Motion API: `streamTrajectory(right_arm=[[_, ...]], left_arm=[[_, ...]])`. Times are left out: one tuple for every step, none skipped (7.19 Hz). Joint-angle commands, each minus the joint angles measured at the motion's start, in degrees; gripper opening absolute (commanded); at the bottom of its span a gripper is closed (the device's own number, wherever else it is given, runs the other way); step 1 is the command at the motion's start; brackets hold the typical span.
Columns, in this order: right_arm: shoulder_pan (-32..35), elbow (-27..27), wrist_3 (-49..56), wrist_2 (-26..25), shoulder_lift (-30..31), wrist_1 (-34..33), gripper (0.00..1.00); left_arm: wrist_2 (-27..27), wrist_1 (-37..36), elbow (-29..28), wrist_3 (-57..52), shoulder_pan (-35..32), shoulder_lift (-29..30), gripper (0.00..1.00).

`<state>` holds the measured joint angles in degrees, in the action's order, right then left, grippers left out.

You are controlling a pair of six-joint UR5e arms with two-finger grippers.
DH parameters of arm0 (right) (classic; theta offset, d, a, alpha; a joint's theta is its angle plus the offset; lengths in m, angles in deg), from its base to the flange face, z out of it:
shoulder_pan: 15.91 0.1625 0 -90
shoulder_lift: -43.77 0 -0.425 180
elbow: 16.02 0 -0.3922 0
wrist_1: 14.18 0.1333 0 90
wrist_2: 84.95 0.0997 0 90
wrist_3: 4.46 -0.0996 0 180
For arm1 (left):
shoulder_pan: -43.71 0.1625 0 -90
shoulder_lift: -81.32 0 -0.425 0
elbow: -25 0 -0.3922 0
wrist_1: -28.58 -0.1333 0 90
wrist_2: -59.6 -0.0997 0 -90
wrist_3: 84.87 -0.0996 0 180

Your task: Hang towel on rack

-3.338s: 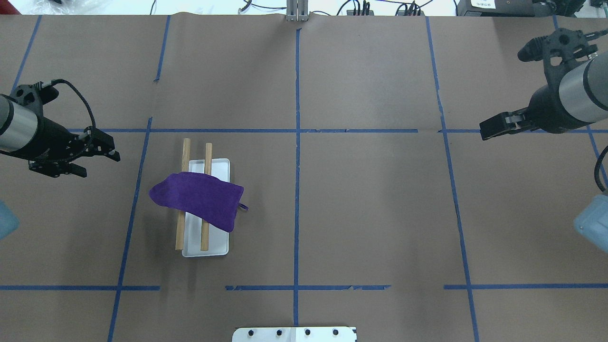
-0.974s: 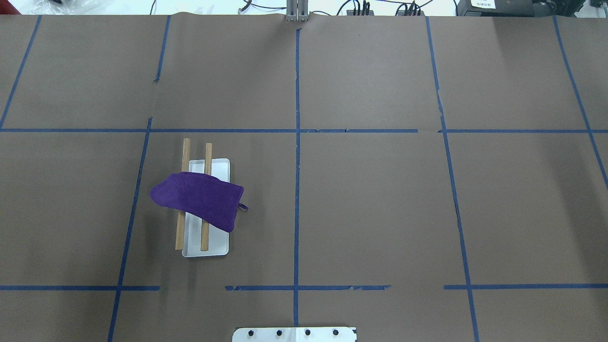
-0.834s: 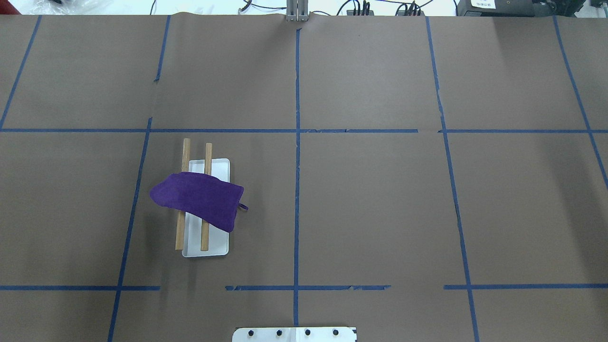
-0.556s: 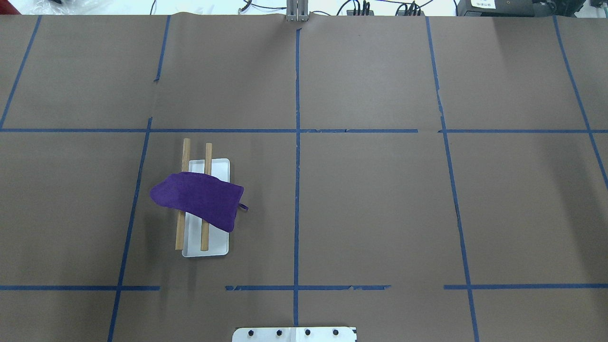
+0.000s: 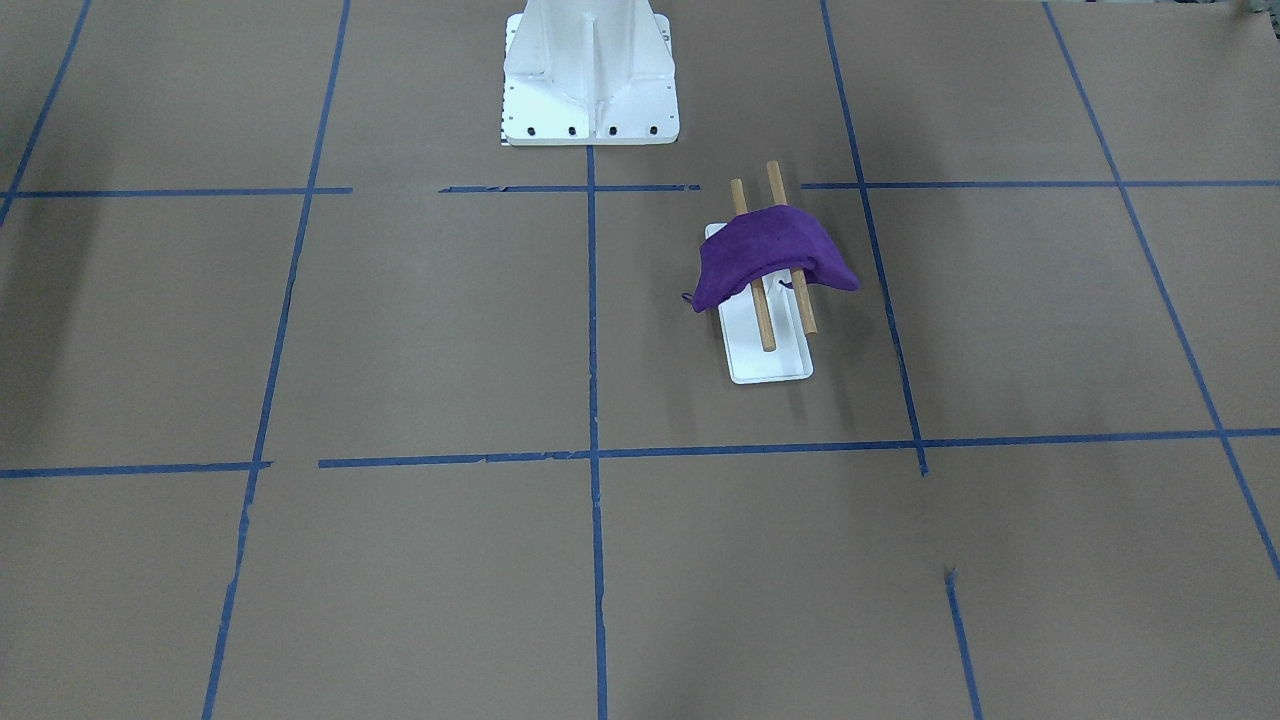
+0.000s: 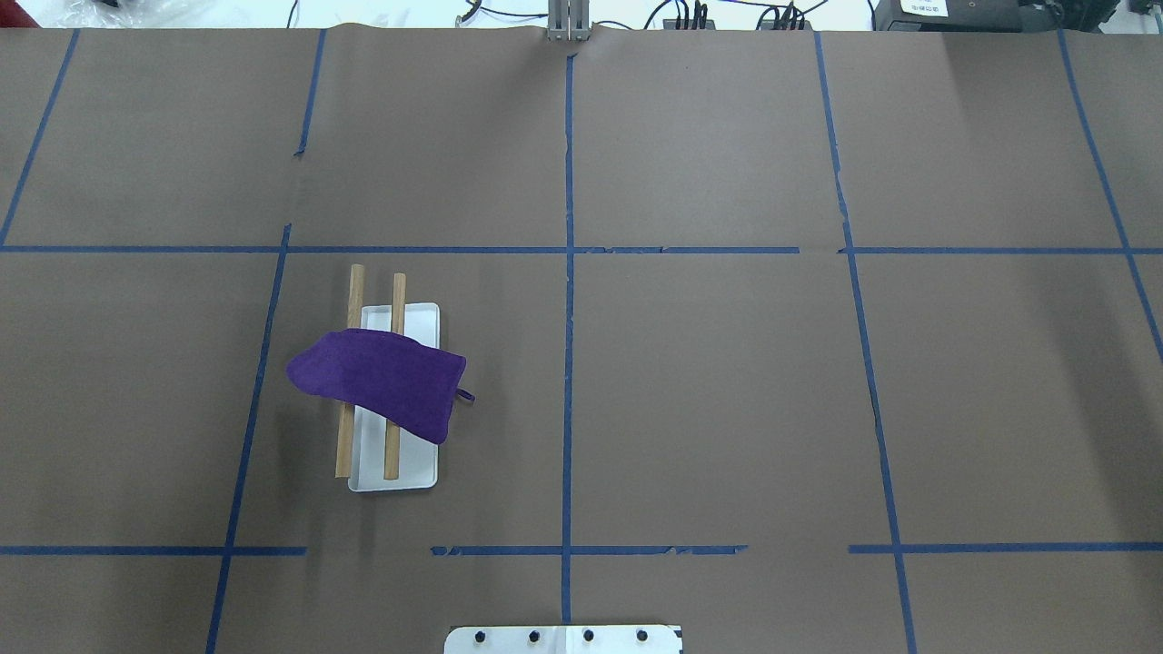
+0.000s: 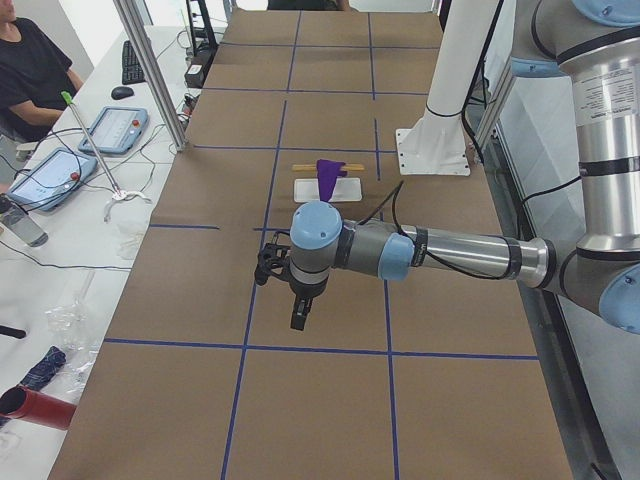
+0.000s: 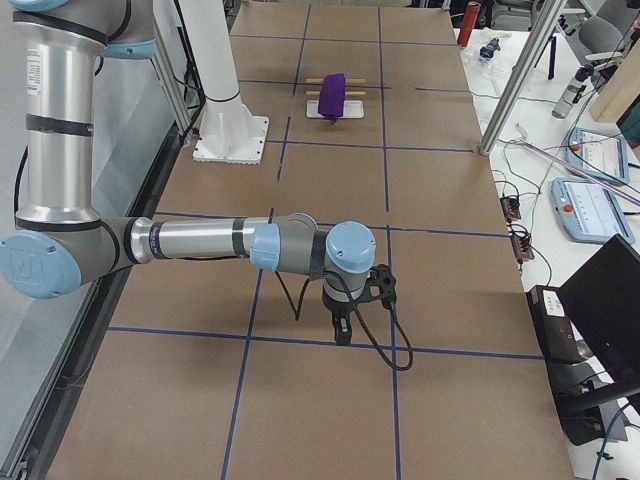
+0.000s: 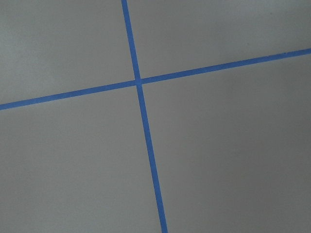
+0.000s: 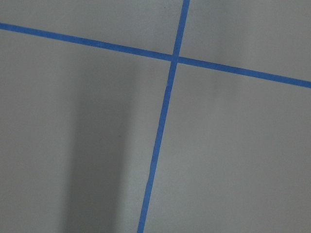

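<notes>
The towel [image 6: 377, 386] lies draped across both wooden rods of the rack [image 6: 406, 468], its ends drooping on either side, on my left half of the tabletop [image 6: 727, 409]. My left hand [image 7: 299, 318] and my right hand [image 8: 342, 332] hang pointing down over the tabletop, well apart from the rack. I cannot tell whether either hand's fingers are apart or together.
</notes>
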<state>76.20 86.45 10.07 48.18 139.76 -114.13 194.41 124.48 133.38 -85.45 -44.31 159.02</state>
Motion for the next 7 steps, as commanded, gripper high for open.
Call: streamTrajectory(right_arm=[[0.0,0.89,-0.02,-1.3,0.07,-0.07,1.0],[-0.09,0.89,-0.02,-1.3,0.07,-0.07,1.0],[-0.09,0.89,-0.02,-1.3,0.07,-0.07,1.0],[-0.09,0.8,-0.02,-1.3,0.07,-0.07,1.0],[-0.09,0.71,-0.11,-1.3,0.07,-0.16,1.0],[-0.09,0.62,-0.11,-1.12,0.07,-0.25,1.0],[-0.09,0.71,-0.2,-0.6,0.24,-0.42,1.0]], left_arm=[[0.1,-0.01,0.08,0.06,0.04,-0.01,1.0],[0.1,0.08,0.08,-0.03,0.13,-0.01,1.0],[0.01,0.08,-0.01,-0.03,0.22,-0.01,1.0],[0.01,0.08,-0.1,-0.03,0.22,-0.01,1.0],[-0.16,0.08,-0.1,-0.12,0.13,-0.09,1.0],[-0.16,0.08,0.42,-0.12,0.22,-0.44,1.0],[-0.08,0.08,0.17,-0.12,0.22,-0.53,1.0]])
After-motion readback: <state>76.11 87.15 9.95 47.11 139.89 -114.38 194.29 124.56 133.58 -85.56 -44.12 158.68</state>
